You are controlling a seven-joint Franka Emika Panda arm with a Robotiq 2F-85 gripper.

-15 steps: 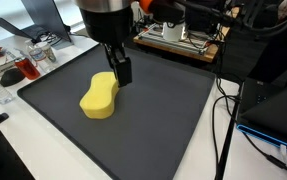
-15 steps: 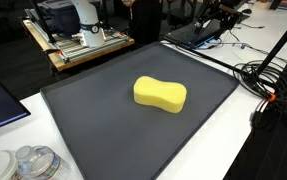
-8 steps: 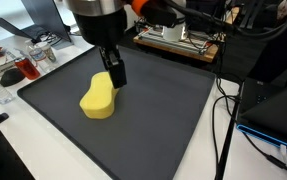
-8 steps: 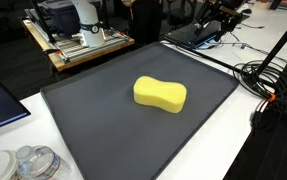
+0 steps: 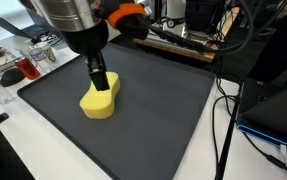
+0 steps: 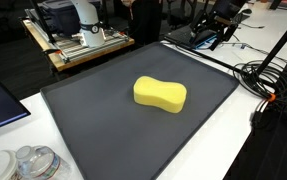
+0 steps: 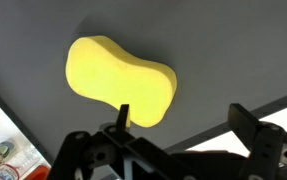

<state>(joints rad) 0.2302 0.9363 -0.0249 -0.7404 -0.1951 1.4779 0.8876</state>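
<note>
The gripper (image 5: pixel 99 80) hangs high over the yellow sponge (image 5: pixel 98 103), its 2 fingers apart. They are too high to poke the soft sponge or push it away.

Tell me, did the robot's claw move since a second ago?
Yes. In an exterior view the gripper has slid leftward in the picture, from beside the yellow sponge's far end to above it. The sponge stayed put on the dark mat.

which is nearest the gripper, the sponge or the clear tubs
The yellow sponge, alone on the dark mat: the open gripper hangs high over one end of it; the clear tubs sit off the mat.
</note>
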